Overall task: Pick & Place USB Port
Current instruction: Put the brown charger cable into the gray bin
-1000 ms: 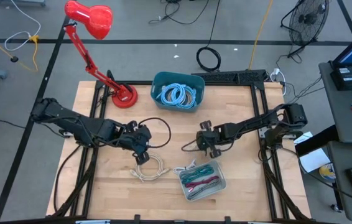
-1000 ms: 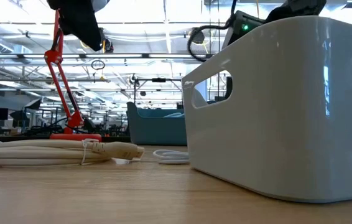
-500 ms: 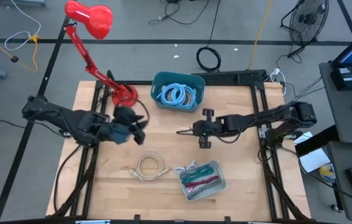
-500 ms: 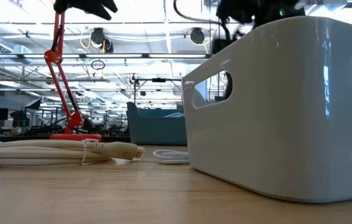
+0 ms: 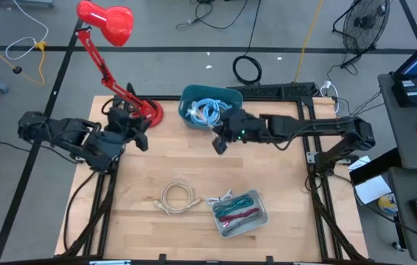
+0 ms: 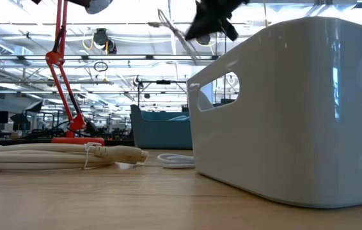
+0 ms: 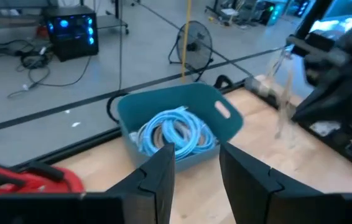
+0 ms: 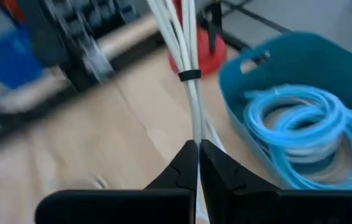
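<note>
no readable text, no labels, no brand marks, no numbers on anything in view

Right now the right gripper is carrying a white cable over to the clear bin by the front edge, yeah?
Not the clear bin. In the high view the right gripper is at the teal bin of blue cables near the lamp. The right wrist view shows it shut on the white cable beside that bin.

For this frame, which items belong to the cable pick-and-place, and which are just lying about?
In the job:
- right gripper, shut on bundled white cable
- teal plastic bin of light-blue cables

Lying about:
- red desk lamp
- beige coiled cable
- clear tray
- left gripper, open
</note>
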Action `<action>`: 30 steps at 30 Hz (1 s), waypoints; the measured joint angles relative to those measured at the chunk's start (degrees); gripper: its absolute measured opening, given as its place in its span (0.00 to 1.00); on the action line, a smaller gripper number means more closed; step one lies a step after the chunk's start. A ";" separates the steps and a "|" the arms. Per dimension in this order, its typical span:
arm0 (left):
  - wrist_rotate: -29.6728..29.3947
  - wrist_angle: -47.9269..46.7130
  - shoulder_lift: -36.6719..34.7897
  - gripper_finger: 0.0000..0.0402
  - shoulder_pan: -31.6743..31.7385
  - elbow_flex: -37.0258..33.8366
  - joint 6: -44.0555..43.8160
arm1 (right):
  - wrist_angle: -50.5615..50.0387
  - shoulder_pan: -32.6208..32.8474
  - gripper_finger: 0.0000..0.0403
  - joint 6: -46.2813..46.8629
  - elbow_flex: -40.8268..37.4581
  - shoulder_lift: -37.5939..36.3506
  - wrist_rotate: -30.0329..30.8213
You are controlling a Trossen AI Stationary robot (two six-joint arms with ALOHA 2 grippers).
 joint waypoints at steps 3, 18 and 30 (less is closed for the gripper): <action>-0.05 -3.75 -0.57 0.33 0.00 0.00 -2.10 | 5.02 -1.08 0.00 6.05 1.91 0.05 -1.96; 25.63 38.95 -3.99 0.33 6.40 -10.82 20.59 | 22.90 -0.62 0.00 14.69 2.41 0.05 -7.28; 56.93 70.97 -0.80 0.35 24.76 -20.85 11.28 | 26.69 3.35 0.00 14.91 2.39 0.04 -6.30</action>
